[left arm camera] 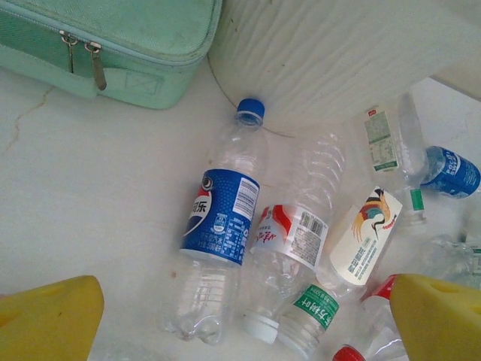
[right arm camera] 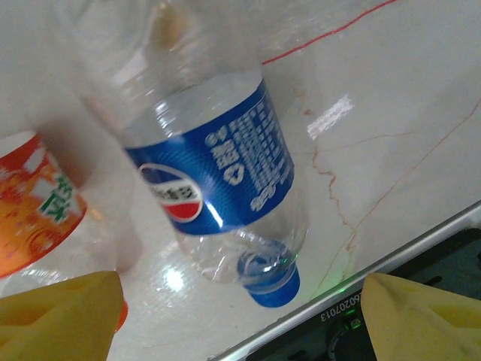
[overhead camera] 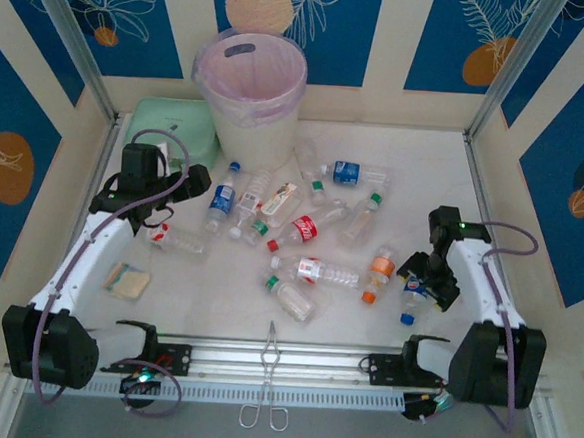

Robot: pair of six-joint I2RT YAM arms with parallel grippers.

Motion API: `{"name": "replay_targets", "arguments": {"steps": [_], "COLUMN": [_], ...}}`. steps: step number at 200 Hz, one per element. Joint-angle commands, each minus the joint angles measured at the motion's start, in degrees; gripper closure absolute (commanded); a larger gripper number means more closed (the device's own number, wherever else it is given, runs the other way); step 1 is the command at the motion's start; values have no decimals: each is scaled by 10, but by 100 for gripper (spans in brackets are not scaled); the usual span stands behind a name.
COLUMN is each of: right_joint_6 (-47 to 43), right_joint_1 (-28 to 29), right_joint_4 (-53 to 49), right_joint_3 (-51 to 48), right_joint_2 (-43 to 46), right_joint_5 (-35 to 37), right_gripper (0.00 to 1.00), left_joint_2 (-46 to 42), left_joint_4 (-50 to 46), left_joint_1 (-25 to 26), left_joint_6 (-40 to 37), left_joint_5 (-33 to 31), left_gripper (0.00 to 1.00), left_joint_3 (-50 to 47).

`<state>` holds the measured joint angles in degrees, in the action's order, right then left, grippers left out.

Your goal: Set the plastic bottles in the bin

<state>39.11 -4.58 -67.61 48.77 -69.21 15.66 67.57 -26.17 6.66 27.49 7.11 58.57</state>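
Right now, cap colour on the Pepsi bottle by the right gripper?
Blue cap, best in right wrist view.

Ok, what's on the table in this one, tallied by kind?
plastic bottles: 13 (they overlap in the pile, so maybe one off)
bin: 1
zip case: 1
sponge: 1
tongs: 1
Total: 17

The desk (overhead camera: 424, 188) is pale, marble-like, veined with thin reddish lines and catching bright glints. Cream and blue wall panels (overhead camera: 365, 34) with white leaves and orange discs enclose it between slanting aluminium posts (overhead camera: 69, 38). A metal rail (overhead camera: 312, 359) edges the front.
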Motion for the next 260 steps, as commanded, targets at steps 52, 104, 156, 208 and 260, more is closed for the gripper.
{"name": "replay_targets", "arguments": {"steps": [52, 104, 156, 208, 260], "right_joint_6": [-50, -56, -40, -47, -99], "right_joint_1": [-41, -43, -21, 101, 166], "right_joint_4": [120, 83, 70, 311, 360], "right_joint_3": [-31, -1, 97, 141, 235], "right_joint_2": [-85, -73, 36, -40, -153], "right_joint_5": [-74, -111, -234, -517, -631], "right_gripper": [29, 45, 55, 60, 64], "left_joint_2": [-9, -8, 1, 53, 89], "left_joint_4": [26, 56, 75, 186, 365], "left_joint_1": [4, 4, 4, 52, 169], "left_joint_6": [39, 77, 91, 121, 197], "left_joint_5": [27, 39, 103, 376, 464], "left_gripper": [6, 9, 10, 10, 24], "left_joint_3": [-5, -23, -12, 4, -39]}}
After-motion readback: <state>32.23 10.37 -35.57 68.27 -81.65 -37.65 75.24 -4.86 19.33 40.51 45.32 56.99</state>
